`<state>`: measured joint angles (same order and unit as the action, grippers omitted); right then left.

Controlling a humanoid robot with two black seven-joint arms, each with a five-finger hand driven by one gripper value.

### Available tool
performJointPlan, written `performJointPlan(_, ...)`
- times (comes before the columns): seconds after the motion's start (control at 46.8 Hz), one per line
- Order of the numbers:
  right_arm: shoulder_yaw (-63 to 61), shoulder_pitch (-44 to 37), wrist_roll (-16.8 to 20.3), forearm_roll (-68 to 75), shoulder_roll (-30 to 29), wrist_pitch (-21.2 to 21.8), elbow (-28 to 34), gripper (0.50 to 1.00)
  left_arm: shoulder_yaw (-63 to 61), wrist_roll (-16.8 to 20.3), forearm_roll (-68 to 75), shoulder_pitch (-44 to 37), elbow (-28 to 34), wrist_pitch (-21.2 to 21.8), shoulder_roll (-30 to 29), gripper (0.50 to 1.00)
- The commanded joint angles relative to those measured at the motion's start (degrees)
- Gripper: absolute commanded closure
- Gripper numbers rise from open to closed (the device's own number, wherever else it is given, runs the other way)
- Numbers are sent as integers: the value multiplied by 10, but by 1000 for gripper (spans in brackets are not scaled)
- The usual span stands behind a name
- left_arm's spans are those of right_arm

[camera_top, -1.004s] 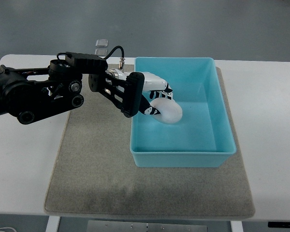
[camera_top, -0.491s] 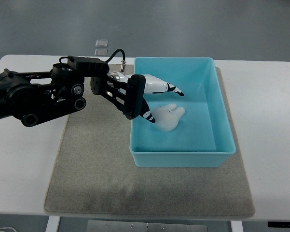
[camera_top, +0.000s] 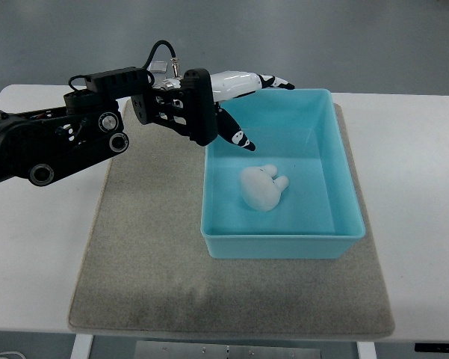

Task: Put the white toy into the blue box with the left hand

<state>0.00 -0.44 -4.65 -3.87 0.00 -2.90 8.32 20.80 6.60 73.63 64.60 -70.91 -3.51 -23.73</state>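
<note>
The white toy, a small rabbit-like figure, lies on the floor of the blue box, near its middle and a little to the left. My left hand hovers over the box's far left corner, above and apart from the toy. Its fingers are spread and hold nothing; the thumb points down toward the box. The black left arm comes in from the picture's left edge. The right arm does not show.
The box stands on a grey mat on a white table. Two small clear squares lie beyond the table's far edge, behind the arm.
The left hand has let go of the toy, opened, and risen back toward the box's far left corner. The toy now lies free on the box floor.
</note>
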Motion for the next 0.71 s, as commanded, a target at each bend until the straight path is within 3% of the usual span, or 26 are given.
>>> performJointPlan(0.0, 0, 0, 0, 0, 0, 0, -1, 564, 39, -1, -46, -15, 3, 6, 0, 508)
performJointPlan(0.385, 0, 0, 0, 0, 0, 0, 0, 564, 129, 0, -313, -49, 61, 22, -19, 510)
performJointPlan(0.513, 1, 0, 0, 0, 0, 0, -1, 564, 123, -1, -405, -51, 78, 67, -22, 510)
performJointPlan(0.684, 0, 0, 0, 0, 0, 0, 0, 564, 130, -1, -476, -67, 109, 61, -27, 508)
